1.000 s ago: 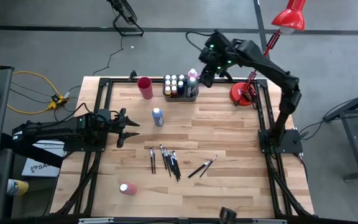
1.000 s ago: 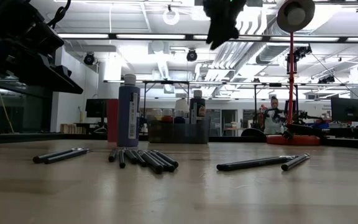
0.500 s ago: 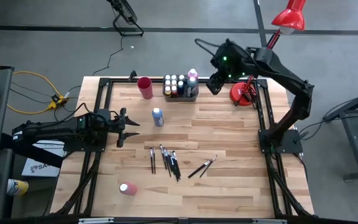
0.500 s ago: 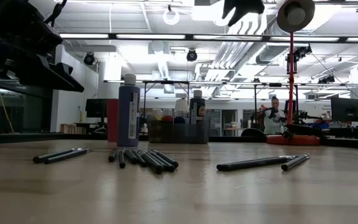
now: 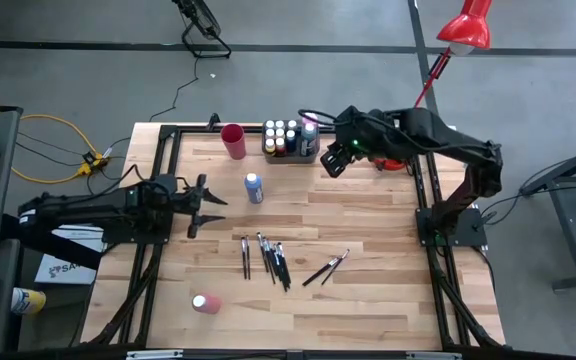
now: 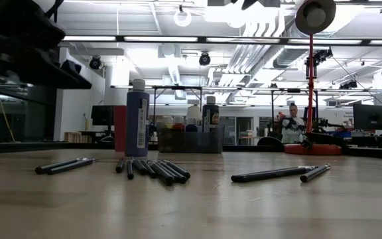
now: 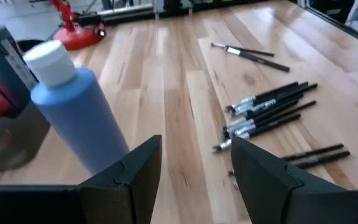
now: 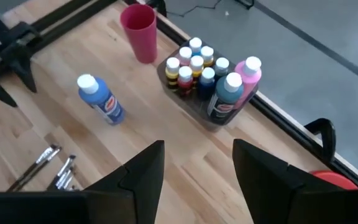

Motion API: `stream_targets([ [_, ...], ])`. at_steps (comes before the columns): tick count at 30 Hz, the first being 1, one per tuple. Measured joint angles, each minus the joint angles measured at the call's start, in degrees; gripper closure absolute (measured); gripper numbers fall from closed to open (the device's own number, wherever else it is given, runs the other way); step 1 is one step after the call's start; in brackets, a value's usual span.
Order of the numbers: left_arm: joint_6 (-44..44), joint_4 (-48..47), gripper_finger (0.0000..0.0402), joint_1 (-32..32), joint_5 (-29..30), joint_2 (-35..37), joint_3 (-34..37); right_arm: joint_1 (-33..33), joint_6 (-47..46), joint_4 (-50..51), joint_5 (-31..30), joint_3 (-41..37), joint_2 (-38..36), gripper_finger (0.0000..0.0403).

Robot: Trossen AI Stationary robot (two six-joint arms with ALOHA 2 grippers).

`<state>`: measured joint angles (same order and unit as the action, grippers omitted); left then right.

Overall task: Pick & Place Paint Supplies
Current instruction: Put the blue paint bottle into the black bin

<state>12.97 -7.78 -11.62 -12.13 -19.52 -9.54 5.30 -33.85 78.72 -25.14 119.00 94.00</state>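
The grey tray (image 5: 290, 142) at the far edge holds several paint bottles (image 8: 207, 78) standing upright. A blue bottle (image 5: 254, 187) stands alone on the table at mid-left. A pink bottle (image 5: 205, 303) stands upright near the front edge. Several paintbrushes (image 5: 268, 258) lie flat in a bunch, with two more (image 5: 325, 268) to their right. My right gripper (image 8: 197, 180) hovers open and empty just right of the tray and nearer than it. My left gripper (image 7: 194, 180) is open at the table's left, pointing level at the blue bottle (image 7: 79, 118).
A red cup (image 5: 233, 140) stands left of the tray. A red lamp base (image 5: 388, 150) sits at the far right, its stem rising over the table. Bare wood lies between the tray and the brushes. A black frame edges the table.
My right gripper has come away from above the tray's right end, swinging toward the table's near edge and rising out of the low view's top. Its wrist has rolled as it went. The bottles and brushes have kept still.
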Motion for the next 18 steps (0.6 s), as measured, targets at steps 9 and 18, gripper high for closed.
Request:
stream_targets([
  [9, 2.1, 12.9, 0.0209, 0.0, 9.6, -7.1, -0.2, -2.9, -4.1, 0.0, -0.5, 0.0, 0.0, 0.022],
  [18, 9.6, 14.4, 0.0136, 0.0, 23.6, -17.8, -7.9, -3.2, -3.6, 0.1, -0.5, 0.0, 0.0, 0.022],
])
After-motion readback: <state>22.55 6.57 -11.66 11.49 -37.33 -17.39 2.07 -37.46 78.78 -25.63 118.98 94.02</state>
